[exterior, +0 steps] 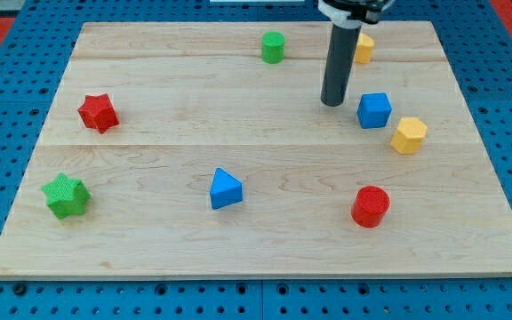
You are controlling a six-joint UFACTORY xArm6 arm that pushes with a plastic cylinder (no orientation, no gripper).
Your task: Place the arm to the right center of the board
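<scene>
Resting my tip (332,103) just left of the blue cube (374,109), tool holding nothing; light blocks slide easily, so I should skirt them rightward.

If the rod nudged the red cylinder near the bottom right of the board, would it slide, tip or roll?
The red cylinder block stands upright on a flat end and looks squat, so it would probably slide rather than tip. The smooth wooden board suggests little resistance. An off-centre push might spin it aside. My tip is well above it in the view, beside the blue cube block.
</scene>
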